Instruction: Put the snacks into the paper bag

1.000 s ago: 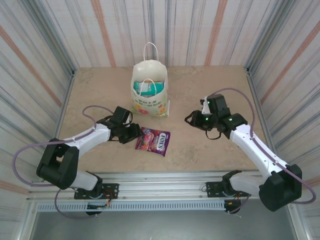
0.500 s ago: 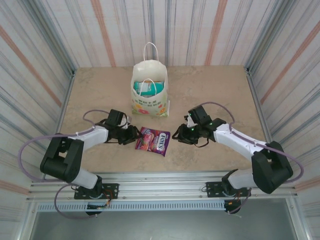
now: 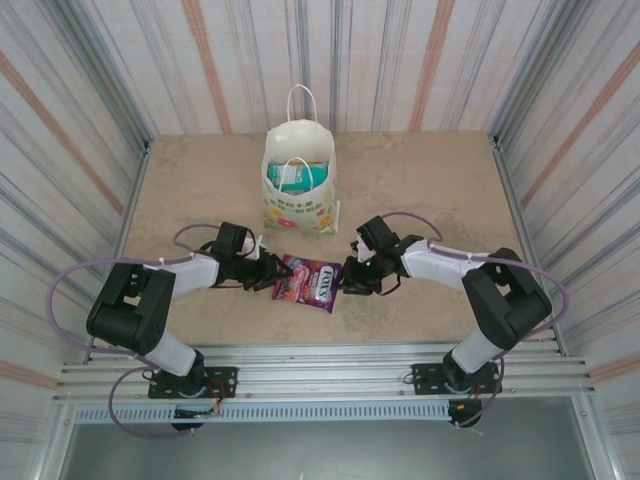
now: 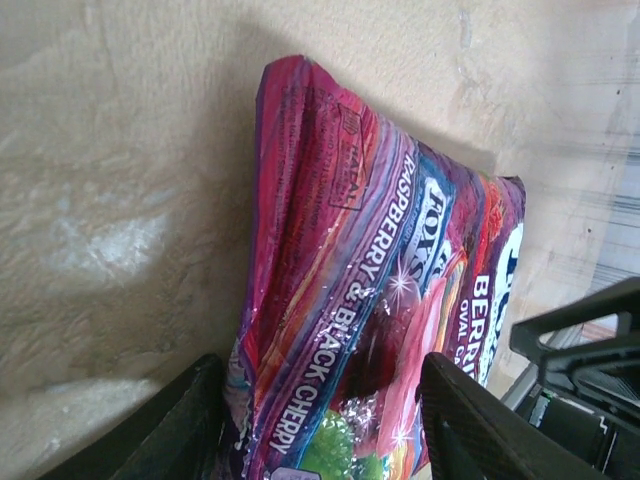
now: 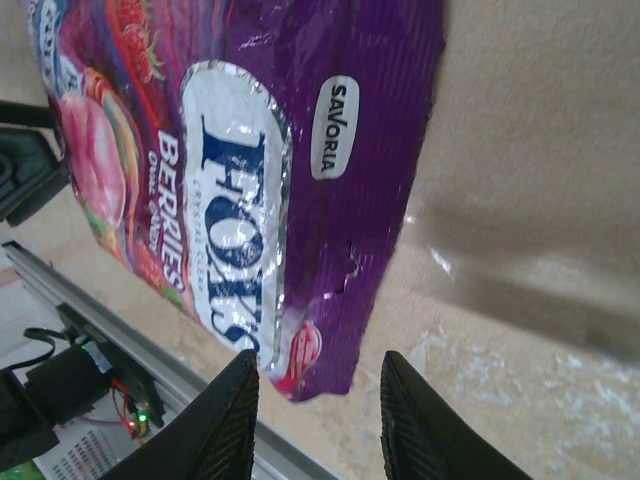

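Beige, stone-patterned desk (image 3: 200,180), boxed in by striped panel walls (image 3: 80,100), with a metal rail (image 3: 320,365) along its near edge.

1. Paper bag (image 3: 298,190): white, flower print at the foot. It stands upright at the back middle of the desk, mouth upward so packets can drop in. We see a teal packet (image 3: 300,178) inside it.
2. Purple packet (image 3: 310,282): lies flat on the desk in front of the bag and apart from it, not yet bagged.
3. Left hand (image 3: 268,272): low at the packet's left end. Its fingers (image 4: 175,440) straddle that end, which fills the gap between them. We cannot tell whether they press on it.
4. Right hand (image 3: 352,280): low at the packet's right end and closing. Its fingers (image 5: 225,420) stand apart, with the packet's corner reaching in between their tips.

We judge that the hands flank the packet because a thin, flat, slippery thing on a smooth desk offers little edge to a single hand.
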### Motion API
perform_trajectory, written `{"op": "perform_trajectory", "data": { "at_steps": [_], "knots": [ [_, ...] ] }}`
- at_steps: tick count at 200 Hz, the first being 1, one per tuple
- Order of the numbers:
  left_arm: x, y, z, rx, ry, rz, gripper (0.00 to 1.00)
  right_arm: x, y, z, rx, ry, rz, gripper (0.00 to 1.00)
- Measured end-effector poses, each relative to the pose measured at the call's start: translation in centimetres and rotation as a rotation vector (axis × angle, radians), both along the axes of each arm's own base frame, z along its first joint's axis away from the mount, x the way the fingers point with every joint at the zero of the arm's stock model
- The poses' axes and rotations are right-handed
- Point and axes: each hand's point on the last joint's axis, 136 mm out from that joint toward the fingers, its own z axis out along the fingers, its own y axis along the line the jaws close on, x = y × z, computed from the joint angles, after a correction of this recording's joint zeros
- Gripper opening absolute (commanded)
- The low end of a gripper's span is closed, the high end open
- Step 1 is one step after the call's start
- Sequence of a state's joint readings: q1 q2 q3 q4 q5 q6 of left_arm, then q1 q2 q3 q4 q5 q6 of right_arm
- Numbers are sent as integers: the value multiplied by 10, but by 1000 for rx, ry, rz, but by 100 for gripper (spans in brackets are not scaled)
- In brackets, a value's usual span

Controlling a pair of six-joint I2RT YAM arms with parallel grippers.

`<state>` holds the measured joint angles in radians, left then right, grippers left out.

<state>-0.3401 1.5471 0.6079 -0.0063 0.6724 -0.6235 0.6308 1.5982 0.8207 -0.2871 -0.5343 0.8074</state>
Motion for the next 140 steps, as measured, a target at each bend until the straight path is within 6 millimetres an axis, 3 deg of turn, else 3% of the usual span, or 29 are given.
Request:
{"op": "perform_trajectory", "data": {
  "at_steps": [55,140],
  "knots": [
    [-8,-5,-1,-56,-10,-21,51,3,5,-19,-3,26,6,30],
    [-15,-8,0,-122,-11,-3,49,14,16,-23,39,-6,9,26]
  ]
}}
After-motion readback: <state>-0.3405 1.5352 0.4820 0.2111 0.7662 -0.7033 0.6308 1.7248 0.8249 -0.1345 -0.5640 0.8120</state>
